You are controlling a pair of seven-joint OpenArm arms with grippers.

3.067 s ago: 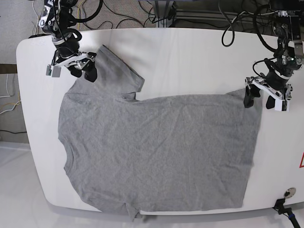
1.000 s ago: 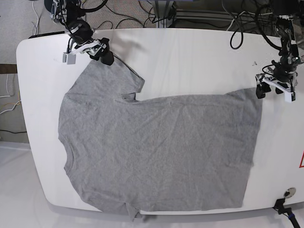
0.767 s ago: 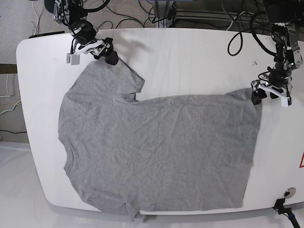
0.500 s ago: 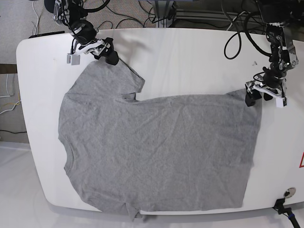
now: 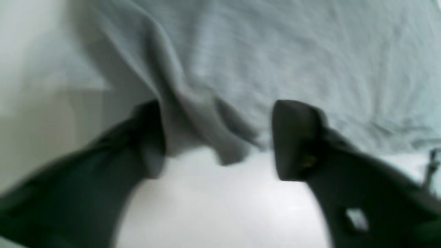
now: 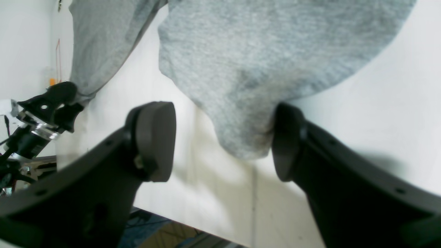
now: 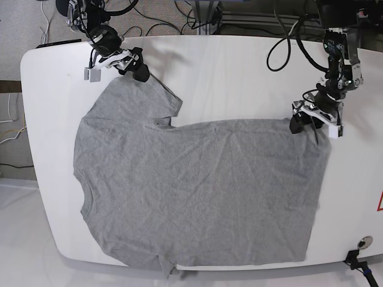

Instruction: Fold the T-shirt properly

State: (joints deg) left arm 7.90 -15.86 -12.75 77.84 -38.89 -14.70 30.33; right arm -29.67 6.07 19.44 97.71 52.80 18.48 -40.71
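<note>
A grey T-shirt [image 7: 197, 185] lies spread flat on the white table [image 7: 239, 72]. My right gripper [image 7: 116, 72] stands open at the far-left sleeve [image 7: 152, 95]. In the right wrist view the sleeve's rounded end [image 6: 241, 134] hangs between the open fingers of that gripper [image 6: 222, 141], brushing the right pad [image 6: 287, 141]. My left gripper [image 7: 314, 127] sits over the shirt's far-right hem corner. Its wrist view shows that gripper [image 5: 220, 141] closing, with a bunched fold of cloth [image 5: 200, 131] between the fingers, against the left fingertip [image 5: 150, 137].
Cables and a frame run behind the table's far edge [image 7: 197, 24]. A red warning sticker [image 7: 379, 203] and a round metal fitting [image 7: 363, 243] lie near the right edge. The shirt's lower sleeve [image 7: 170, 269] hangs over the front edge.
The left gripper has moved inward and down onto the hem corner, pushing the cloth slightly. The right gripper settled at the sleeve tip a second ago and has held still since.
</note>
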